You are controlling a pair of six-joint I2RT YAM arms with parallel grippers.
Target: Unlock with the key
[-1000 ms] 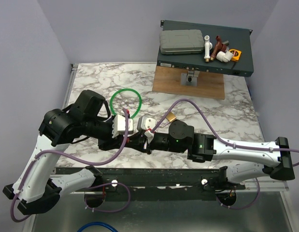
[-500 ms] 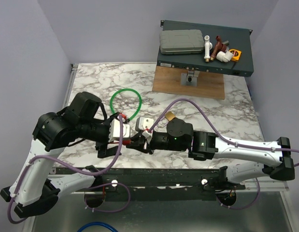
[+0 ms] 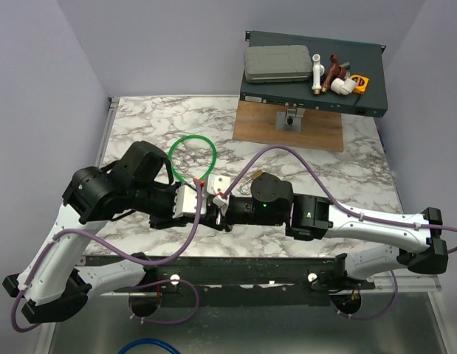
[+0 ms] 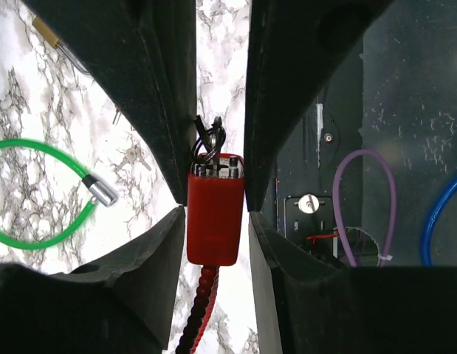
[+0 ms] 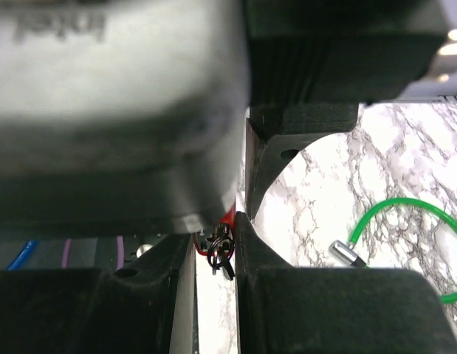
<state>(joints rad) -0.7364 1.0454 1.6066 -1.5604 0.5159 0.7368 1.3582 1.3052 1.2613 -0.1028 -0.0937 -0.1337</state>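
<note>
Key in hand, lock already held.
The red lock is clamped in the left end effector point(image 4: 217, 206), frame centre. The right end effector point(image 5: 213, 254) straddles the key's ring, grip unclear. Likely next: regrasp, then work the key at the lock.

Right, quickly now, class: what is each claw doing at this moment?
Left claw: closed on the red lock.
Right claw: narrow around the key's black ring; whether it actually grips cannot be told.
</note>
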